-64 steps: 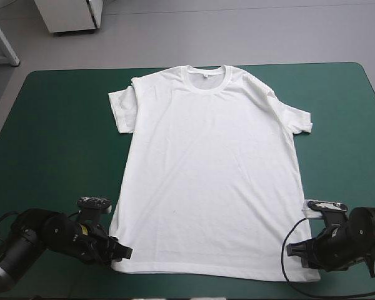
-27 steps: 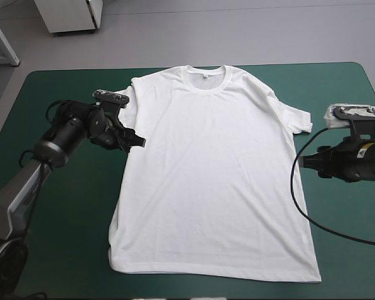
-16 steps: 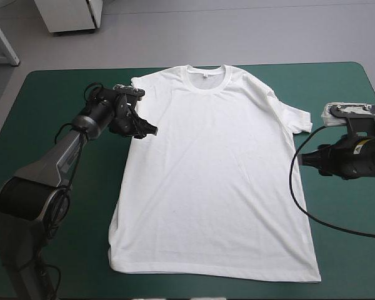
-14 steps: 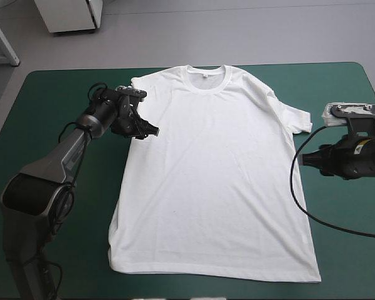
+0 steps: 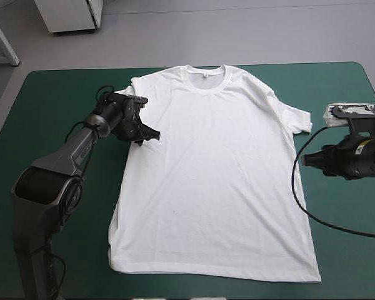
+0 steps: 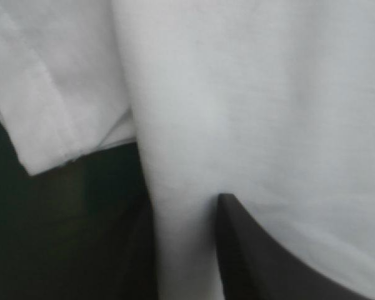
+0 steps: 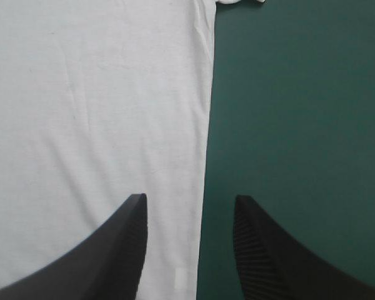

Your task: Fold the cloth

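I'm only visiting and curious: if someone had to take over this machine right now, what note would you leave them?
Left gripper: open, straddling the T-shirt at its left side edge, just under the sleeve.
Right gripper: open, at the shirt's right side edge below the other sleeve, holding nothing.
T-shirt: spread flat on the table, collar toward the far edge.
Done: shirt laid out flat.
Left: all the folding; no fold made yet.
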Controlling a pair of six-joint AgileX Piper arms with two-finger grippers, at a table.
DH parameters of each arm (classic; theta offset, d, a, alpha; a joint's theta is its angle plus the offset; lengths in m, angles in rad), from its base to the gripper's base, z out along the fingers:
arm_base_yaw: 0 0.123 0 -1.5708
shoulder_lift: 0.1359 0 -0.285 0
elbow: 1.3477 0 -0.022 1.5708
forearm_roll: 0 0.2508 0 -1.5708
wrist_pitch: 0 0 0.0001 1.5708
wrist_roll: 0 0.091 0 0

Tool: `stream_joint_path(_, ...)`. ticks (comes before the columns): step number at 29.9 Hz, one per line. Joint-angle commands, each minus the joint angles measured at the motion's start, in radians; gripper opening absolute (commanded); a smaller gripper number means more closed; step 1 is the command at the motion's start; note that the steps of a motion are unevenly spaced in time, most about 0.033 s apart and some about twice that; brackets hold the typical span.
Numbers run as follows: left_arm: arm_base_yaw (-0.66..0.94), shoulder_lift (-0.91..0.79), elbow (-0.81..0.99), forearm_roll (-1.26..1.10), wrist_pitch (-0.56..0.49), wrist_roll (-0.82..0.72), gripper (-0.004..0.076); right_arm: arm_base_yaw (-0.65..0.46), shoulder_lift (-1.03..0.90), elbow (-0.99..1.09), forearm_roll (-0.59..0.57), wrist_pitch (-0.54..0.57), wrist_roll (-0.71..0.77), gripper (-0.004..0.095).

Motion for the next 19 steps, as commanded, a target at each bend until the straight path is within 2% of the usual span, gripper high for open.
stream_joint_path(1,0.002,-0.029,-0.020,0.016,-0.020,-0.015,0.0009,-0.008,-0.011,-0.032,-0.009,-0.056,-0.003,0.0412)
stream_joint_path(6,0.002,-0.029,-0.020,0.020,-0.028,-0.015,-0.0009,-0.008,0.062,-0.032,-0.009,-0.123,0.031,0.0415)
stream_joint_path(9,0.002,-0.029,-0.020,0.017,-0.028,-0.015,-0.0009,-0.008,0.164,-0.047,0.003,-0.185,0.031,0.0450)
stream_joint_path(19,0.002,-0.031,-0.020,0.006,-0.038,-0.020,-0.0009,-0.008,0.565,-0.291,0.022,-0.182,0.024,0.0514)
